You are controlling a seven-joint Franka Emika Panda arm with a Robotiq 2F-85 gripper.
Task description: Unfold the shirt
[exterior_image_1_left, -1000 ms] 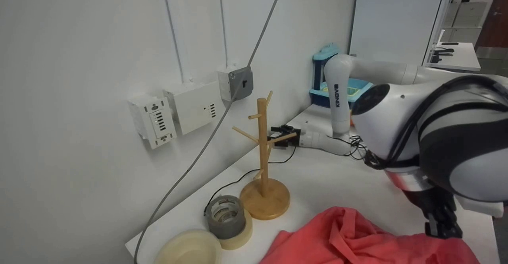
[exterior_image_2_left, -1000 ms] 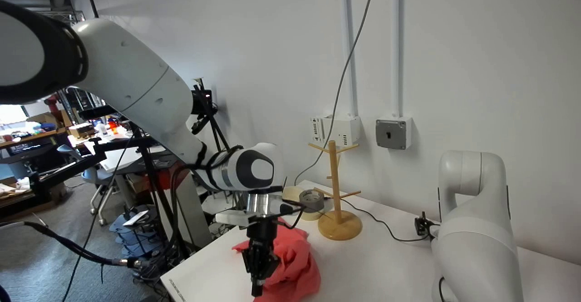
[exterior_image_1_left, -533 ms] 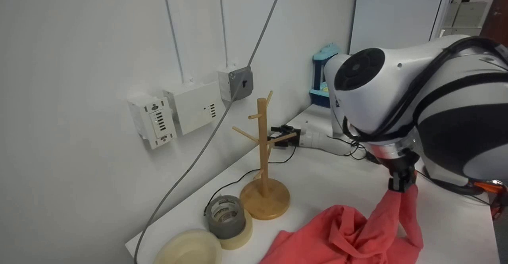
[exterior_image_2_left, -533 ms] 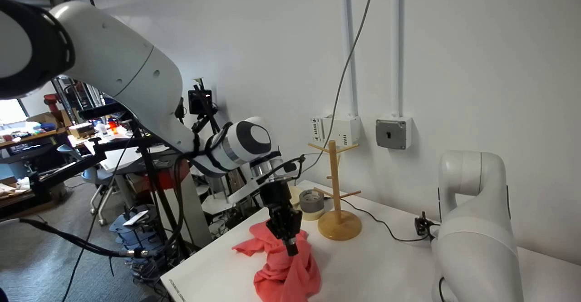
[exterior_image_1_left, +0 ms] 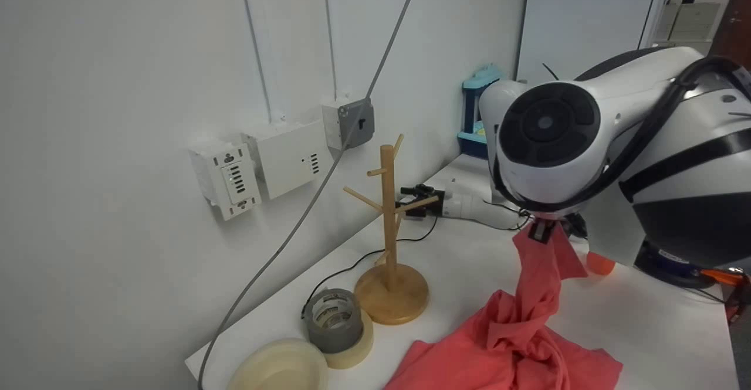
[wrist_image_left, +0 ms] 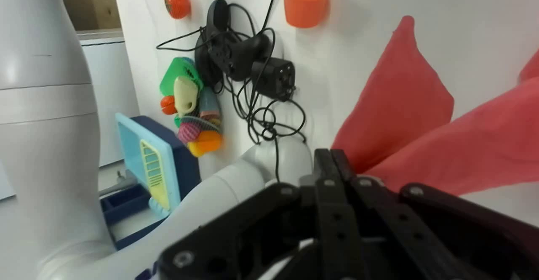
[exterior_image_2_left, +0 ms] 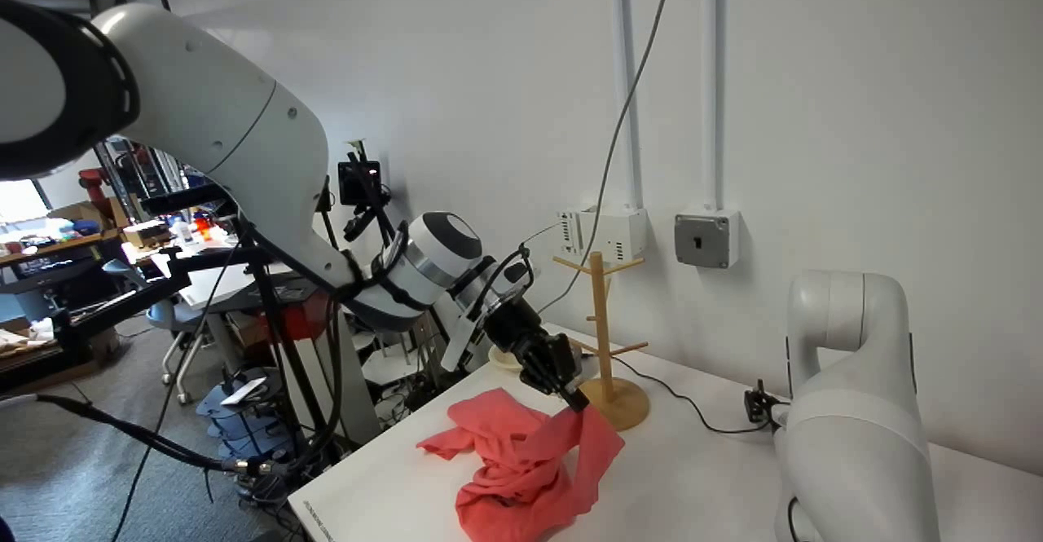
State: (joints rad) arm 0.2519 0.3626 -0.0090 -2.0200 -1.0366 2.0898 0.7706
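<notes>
The coral-red shirt (exterior_image_1_left: 463, 360) lies in a wrinkled heap on the table, with one end pulled up into a twisted strip. It also shows in an exterior view (exterior_image_2_left: 521, 452), where the raised end hangs in front of the wooden stand. My gripper (exterior_image_1_left: 540, 231) is shut on the top of that strip, above the table. In an exterior view, the gripper (exterior_image_2_left: 575, 400) is tilted toward the stand. In the wrist view, the fingertips of the gripper (wrist_image_left: 331, 151) are together, with the shirt (wrist_image_left: 476, 145) spreading to their right. The shirt's near edge is cut off in an exterior view.
A wooden stand with pegs (exterior_image_1_left: 389, 226) is close to the gripper. Tape rolls (exterior_image_1_left: 334, 322) and a pale bowl (exterior_image_1_left: 281, 369) are beside it. An orange cup (wrist_image_left: 305, 8), a black controller with cables (wrist_image_left: 240, 57) and a second white arm (exterior_image_2_left: 855, 436) are also on the table.
My gripper has risen from low over the shirt and moved toward the wooden stand. It has drawn one end of the shirt up and away from the heap.
</notes>
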